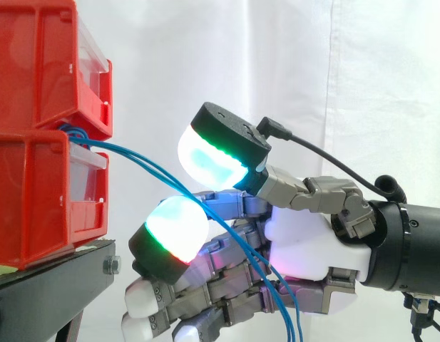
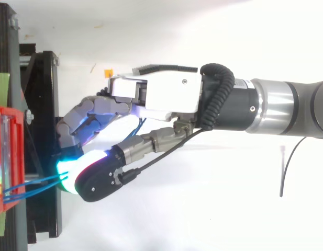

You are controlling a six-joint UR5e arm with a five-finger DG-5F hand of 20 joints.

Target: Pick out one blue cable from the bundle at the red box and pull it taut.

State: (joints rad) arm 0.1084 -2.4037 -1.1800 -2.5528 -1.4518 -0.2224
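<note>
Status: the hand is at the bundle. Selection and pull are not confirmed.

Blue cables [image 1: 123, 152] are seen exiting the seam between the two stacked red bins [image 1: 34, 192], which are set at 9 o'clock in the side view on the black stand [image 1: 48, 285]. From there the cables are run toward 4 o'clock, through the hand [image 1: 305, 239] and across its white palm, and are lost off the frame at about 5 o'clock. At least two strands are counted along that run. A single strand is seen split off from the rest.

The hand is positioned just to the 3 o'clock side of the bins, apart from them, and the arm [image 1: 412, 242] is brought in from 3 o'clock. In the top view the hand [image 2: 151, 97] is at centre, and the cables [image 2: 33, 184] are led into it from the bins [image 2: 1, 157] at 8 o'clock.

Hand state cannot be told. The cables are enclosed by it, but neither view resolves whether they are clamped or merely passing through.

No tension is applied yet. A sagging curve is shown between bins and hand, and more slack is hung below the palm.

Judged remaining:
- One strand is to be isolated.
- The grip is to be confirmed.
- The hand is to be drawn back toward 3 o'clock until the line is straightened.

Risk, as judged: both strands would be hauled together if the pull is started as things lie.
</note>
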